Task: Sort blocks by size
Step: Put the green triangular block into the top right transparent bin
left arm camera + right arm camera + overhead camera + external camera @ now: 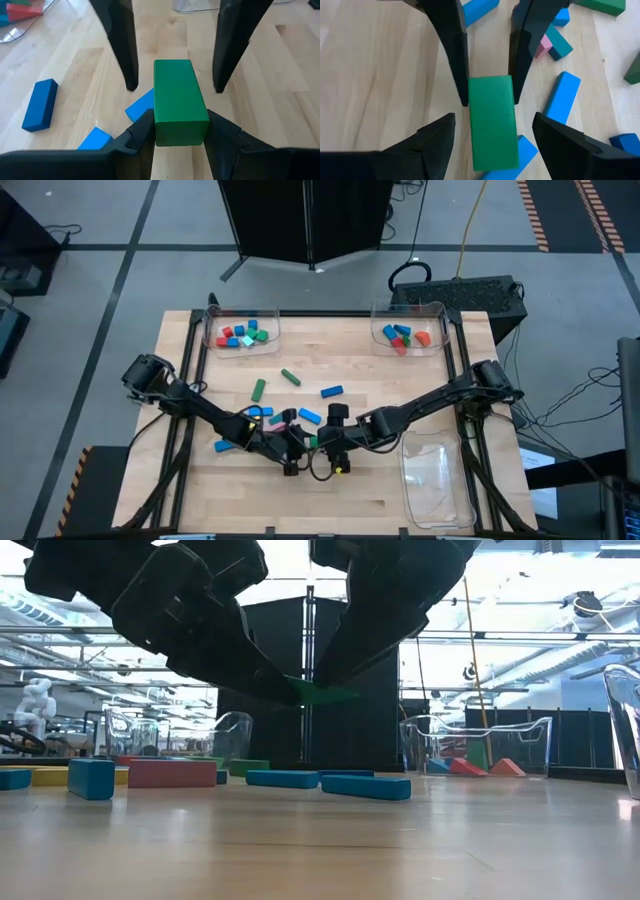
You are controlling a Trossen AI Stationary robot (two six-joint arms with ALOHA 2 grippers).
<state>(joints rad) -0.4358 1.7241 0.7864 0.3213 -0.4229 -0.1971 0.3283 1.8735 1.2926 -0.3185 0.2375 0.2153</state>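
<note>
Both claws meet above the bench's near-middle. Left claw clamped on the green block, held off the bench. Right claw spread wide around the block's other end, not gripping. Loose blocks mid-bench; more in two trays at the far edge.

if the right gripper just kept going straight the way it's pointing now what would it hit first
Most likely the green block. It lies right ahead between the open fingers of the right gripper, while the left gripper holds it from the opposite side. The left gripper's fingers come just behind; depth between the two is hard to judge.
</note>
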